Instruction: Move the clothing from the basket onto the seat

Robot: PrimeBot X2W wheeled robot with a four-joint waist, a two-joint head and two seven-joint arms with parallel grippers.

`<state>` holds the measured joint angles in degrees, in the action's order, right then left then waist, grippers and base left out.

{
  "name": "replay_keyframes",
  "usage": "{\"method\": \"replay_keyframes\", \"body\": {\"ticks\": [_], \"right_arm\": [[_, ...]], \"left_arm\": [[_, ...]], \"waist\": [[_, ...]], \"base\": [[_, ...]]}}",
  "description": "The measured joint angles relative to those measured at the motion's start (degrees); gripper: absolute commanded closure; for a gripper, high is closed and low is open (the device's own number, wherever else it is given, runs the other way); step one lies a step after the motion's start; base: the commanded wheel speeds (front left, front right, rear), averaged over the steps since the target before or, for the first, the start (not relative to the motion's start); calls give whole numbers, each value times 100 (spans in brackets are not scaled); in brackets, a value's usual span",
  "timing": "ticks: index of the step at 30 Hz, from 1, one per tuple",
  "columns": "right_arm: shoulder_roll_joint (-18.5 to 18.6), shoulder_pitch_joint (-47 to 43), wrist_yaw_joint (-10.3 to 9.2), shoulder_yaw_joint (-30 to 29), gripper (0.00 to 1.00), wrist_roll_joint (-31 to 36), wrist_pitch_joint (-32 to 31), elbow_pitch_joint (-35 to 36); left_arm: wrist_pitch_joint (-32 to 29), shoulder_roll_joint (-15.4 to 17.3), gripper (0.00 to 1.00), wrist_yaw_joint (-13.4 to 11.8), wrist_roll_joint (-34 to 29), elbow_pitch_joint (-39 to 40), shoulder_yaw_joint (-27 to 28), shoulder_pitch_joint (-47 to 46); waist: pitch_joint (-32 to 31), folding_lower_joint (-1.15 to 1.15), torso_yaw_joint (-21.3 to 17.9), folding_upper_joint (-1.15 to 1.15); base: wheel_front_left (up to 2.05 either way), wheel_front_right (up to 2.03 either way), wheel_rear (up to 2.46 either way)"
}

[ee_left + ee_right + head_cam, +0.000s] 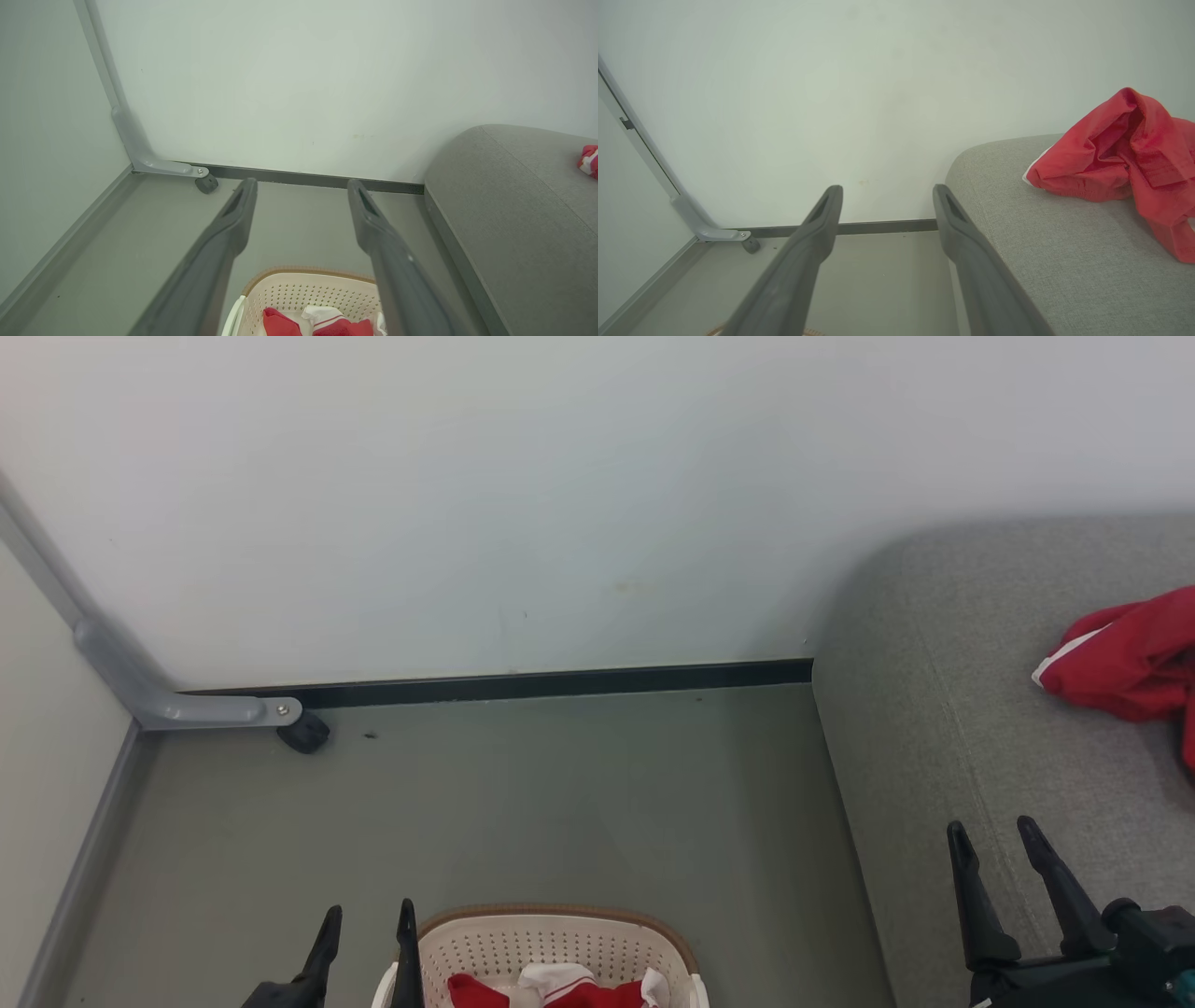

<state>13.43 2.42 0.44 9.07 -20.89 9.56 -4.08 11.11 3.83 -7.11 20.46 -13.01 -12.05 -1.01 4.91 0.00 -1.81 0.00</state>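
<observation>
Our left gripper (369,919) stands wide open and empty, its fingers just beside the left rim of the basket (523,947), above the floor. Our right gripper (991,831) is spread just as wide, grasping nothing, and hovers over the near part of the grey seat (943,709). Inside the basket lies a red-and-white bundle of clothing (560,991). One crumpled red garment (1125,658) with white trim already rests on the seat, well apart from the basket. We judge the task partly done. One piece is delivered and the basket's bundle is left to fetch. How many pieces it holds we cannot tell.
</observation>
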Motion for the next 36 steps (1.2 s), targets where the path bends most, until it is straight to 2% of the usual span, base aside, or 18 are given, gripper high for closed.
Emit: {"method": "replay_keyframes", "body": {"ticks": [18,30,36], "right_arm": [[430,484,-65,-24,0,422,-303,869],[509,994,-96,-114,0,481,-438,1524],[508,1277,-102,-177,0,480,-452,1812]], "left_arm": [[-297,-78,0,0,-96,-972,-465,-1094],[-636,-120,0,0,-250,-2115,-621,-2000],[-853,-123,0,0,-187,-2565,-921,-2405]], "waist": [[1125,1,-130,1],[2105,1,-397,1],[2606,1,-576,1]], "base": [[0,0,0],[0,0,0],[0,0,0]]}}
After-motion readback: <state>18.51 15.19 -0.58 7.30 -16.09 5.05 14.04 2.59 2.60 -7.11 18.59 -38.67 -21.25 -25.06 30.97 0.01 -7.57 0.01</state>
